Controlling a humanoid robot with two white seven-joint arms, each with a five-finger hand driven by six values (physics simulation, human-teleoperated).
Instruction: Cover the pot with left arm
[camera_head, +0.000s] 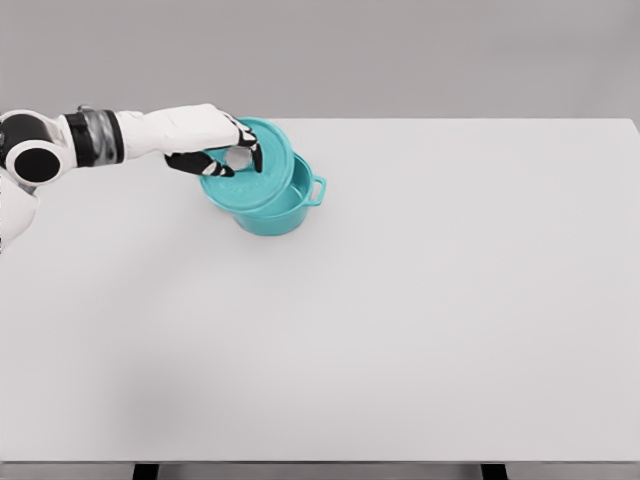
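White table (400, 330) fills the lower frame, bare up to the teal pot (285, 212) in the upper left. My left hand (222, 148) has its fingers clamped on the lid (252, 172), which sits tilted and offset to the pot's left, the right rim still open. I'd slide it right, level it, lower until seated, then let go.

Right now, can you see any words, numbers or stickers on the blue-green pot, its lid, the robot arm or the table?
None: there is no readable text anywhere in this picture.
The round teal pot and its round teal lid are plain.
The white left hand with black fingertips, gripping the lid, carries no label.
The white table has no marks.
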